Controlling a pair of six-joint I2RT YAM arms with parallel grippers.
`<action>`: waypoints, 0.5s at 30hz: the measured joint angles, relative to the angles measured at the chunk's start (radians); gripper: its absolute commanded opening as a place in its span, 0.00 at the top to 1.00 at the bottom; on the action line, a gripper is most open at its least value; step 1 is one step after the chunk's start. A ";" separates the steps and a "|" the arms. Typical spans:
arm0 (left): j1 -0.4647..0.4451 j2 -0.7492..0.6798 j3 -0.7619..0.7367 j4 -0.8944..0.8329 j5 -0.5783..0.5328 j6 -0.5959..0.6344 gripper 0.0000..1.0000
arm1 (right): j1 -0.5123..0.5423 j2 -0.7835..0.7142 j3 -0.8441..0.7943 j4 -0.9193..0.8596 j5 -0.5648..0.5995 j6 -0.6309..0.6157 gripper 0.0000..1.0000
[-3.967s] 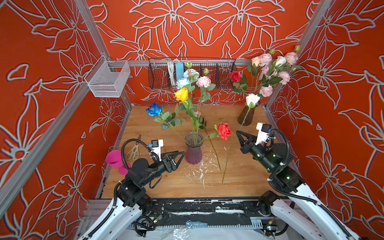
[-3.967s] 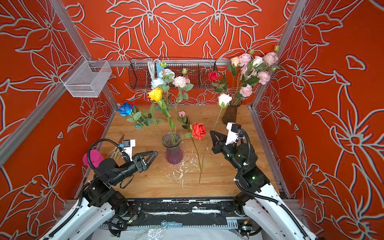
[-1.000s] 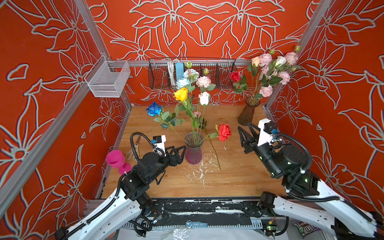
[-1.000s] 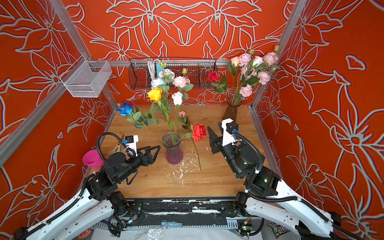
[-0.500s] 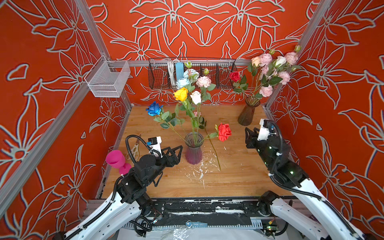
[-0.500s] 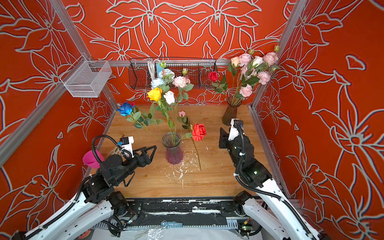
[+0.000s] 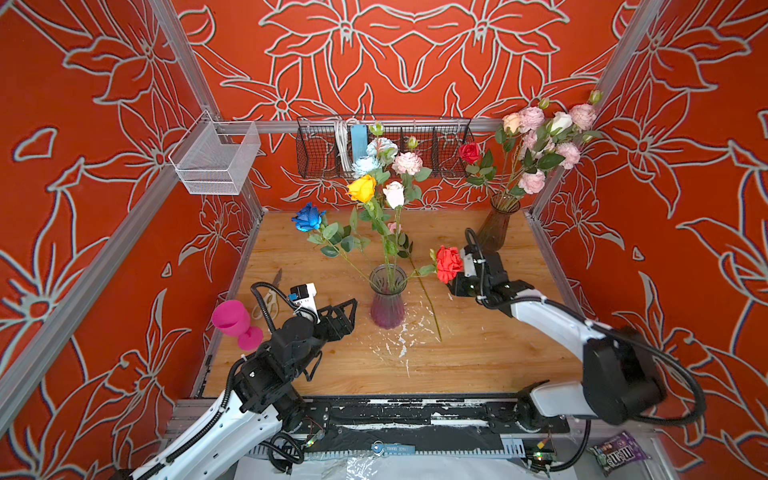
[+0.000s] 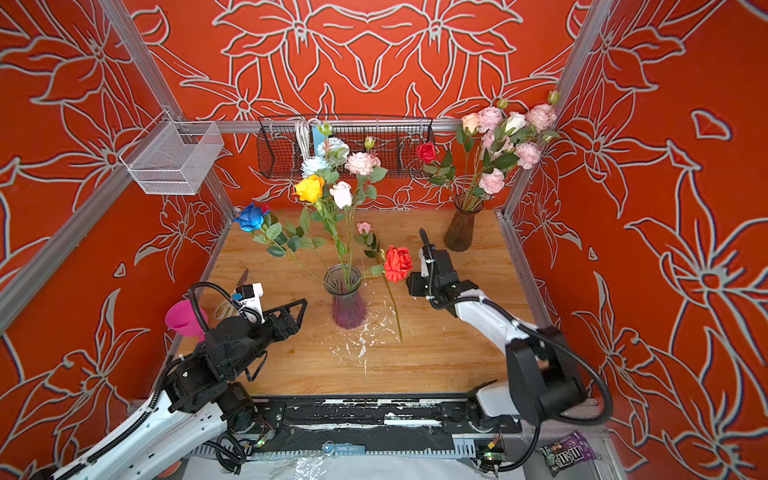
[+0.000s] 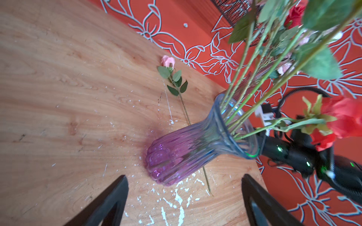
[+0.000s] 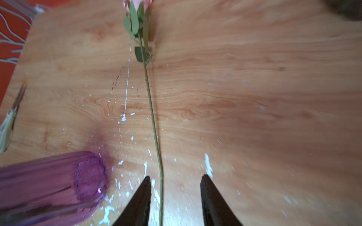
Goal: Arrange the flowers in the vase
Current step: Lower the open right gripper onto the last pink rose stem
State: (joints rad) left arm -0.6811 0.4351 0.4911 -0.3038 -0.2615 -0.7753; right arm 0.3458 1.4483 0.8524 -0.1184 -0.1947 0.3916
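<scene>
One pink rose [image 10: 150, 101] lies on the desk [image 10: 254, 97] right of the vase [image 7: 387, 299]. The right pincer [image 10: 175, 176] hangs over its stem, parted and empty; the left pincer [image 9: 184, 177] gapes wide.

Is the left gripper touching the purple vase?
Apart. The left wrist view shows bare table between the left gripper and the purple vase.

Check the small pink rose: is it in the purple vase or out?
Out. The pink rose lies flat on the table, its stem passing beside the purple vase's base.
</scene>
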 measured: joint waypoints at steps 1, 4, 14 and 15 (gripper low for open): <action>0.000 0.001 -0.004 -0.002 0.000 -0.002 0.09 | 0.000 0.060 0.045 -0.002 -0.021 -0.010 0.56; 0.000 0.005 -0.009 0.000 0.002 -0.005 0.08 | 0.000 0.208 0.169 -0.009 -0.069 -0.042 0.54; 0.000 0.008 -0.034 0.033 0.013 -0.006 0.05 | 0.005 0.571 0.572 -0.167 -0.153 -0.133 0.54; 0.000 0.010 -0.034 0.037 0.015 -0.005 0.05 | 0.007 0.591 0.595 -0.185 -0.155 -0.138 0.54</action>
State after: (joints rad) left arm -0.6811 0.4446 0.4576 -0.2672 -0.2466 -0.7807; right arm 0.3527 2.0396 1.4471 -0.3038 -0.3496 0.2531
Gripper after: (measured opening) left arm 0.947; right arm 0.458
